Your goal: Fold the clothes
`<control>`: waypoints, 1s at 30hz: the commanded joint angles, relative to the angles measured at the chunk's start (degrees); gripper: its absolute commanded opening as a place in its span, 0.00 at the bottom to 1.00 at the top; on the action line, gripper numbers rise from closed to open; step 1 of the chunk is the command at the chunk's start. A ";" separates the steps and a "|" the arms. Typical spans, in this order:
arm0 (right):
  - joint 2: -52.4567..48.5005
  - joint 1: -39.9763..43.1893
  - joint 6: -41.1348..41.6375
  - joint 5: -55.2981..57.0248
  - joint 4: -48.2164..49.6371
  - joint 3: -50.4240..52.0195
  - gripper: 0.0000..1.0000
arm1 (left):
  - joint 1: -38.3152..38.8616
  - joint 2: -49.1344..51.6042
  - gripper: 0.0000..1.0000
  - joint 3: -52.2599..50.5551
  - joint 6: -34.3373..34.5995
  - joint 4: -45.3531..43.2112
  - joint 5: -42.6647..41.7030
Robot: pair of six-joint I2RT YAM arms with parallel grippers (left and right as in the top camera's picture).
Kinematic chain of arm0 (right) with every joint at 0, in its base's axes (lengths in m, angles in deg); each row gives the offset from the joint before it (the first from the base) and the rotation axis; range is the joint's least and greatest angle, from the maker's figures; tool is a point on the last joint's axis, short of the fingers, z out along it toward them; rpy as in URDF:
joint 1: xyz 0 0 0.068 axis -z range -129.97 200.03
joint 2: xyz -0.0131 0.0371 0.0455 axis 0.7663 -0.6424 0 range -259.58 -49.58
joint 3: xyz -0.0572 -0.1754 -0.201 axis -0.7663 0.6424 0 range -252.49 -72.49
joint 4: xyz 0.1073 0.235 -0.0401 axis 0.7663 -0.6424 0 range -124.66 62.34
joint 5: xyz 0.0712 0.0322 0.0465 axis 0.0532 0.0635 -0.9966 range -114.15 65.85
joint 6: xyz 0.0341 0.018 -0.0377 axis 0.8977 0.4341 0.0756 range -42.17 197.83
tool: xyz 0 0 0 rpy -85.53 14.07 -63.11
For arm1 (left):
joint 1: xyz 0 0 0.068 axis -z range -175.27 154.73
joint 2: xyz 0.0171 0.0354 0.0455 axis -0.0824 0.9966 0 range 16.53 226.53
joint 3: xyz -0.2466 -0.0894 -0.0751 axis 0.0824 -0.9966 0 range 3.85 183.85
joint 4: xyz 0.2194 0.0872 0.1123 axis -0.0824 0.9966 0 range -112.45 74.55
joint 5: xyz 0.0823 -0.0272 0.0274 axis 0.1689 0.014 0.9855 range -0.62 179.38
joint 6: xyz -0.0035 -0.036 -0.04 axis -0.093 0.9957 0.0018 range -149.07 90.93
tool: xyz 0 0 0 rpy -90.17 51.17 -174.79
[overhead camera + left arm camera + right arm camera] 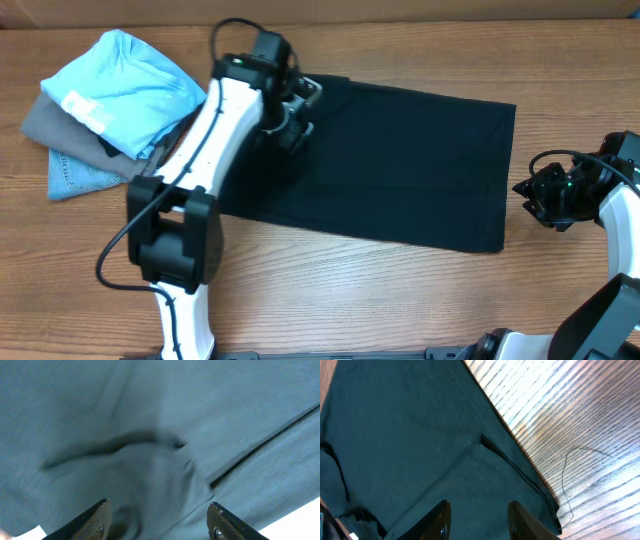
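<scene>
Overhead view is showing the black T-shirt [400, 165] lying as a broad flat rectangle across the middle of the table [400, 300], its layers already doubled. The left gripper [288, 130] is hovering over the shirt's far-left part. The right gripper [520, 188] is waiting just beside the shirt's right edge, over bare wood.

Left wrist view is showing that arm's fingers [95, 520] standing wide apart, holding nothing, with a raised ridge of cloth [150, 460] sitting beyond and between them and a folded edge [260, 445] running off to the right. Right wrist view is showing its fingers [437, 520] parted moderately, also gripping nothing, with the shirt's edge crossing the frame and a loose thread [565, 480] lying on the wood beside it.

Several things are looking risky from here. If the left fingers are closing on that ridge, they are likely catching only the top layer, so lifting would be peeling the layers apart instead of carrying a clean fold. The right gripper is facing the same danger at the layered edge. Uneven pulls from the two arms would be skewing the rectangle. A leftward drag would be pushing the shirt into the far-left pile, where the light blue shirt [120, 85], grey garment [55, 125] and denim piece [70, 180] are sitting.
</scene>
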 commanded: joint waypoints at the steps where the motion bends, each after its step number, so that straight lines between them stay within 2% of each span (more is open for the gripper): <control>1: 1.01 0.15 -1.01 -0.98 0.15 -1.09 0.41 | 1.46 4.55 0.58 0.92 -2.25 -1.57 1.14; 7: 1.01 0.15 -1.01 -0.98 0.13 -1.09 0.41 | 3.34 8.50 0.56 0.94 -1.60 -4.87 3.48; 10: 1.01 0.15 -1.07 -0.98 0.02 -1.09 0.41 | 3.50 9.81 0.62 0.94 -1.51 -6.62 2.32; 18: 1.01 0.15 -1.22 -0.96 0.04 -1.09 0.40 | 3.76 10.25 0.59 0.90 -0.31 -6.84 1.25; 22: 1.01 0.15 -1.22 -0.96 0.00 -1.09 0.40 | 3.80 10.27 0.47 0.61 -0.28 -6.40 1.18; 30: 1.01 0.15 -1.22 -0.94 -0.02 -1.09 0.41 | 4.09 10.27 0.40 0.20 -0.33 -7.48 1.20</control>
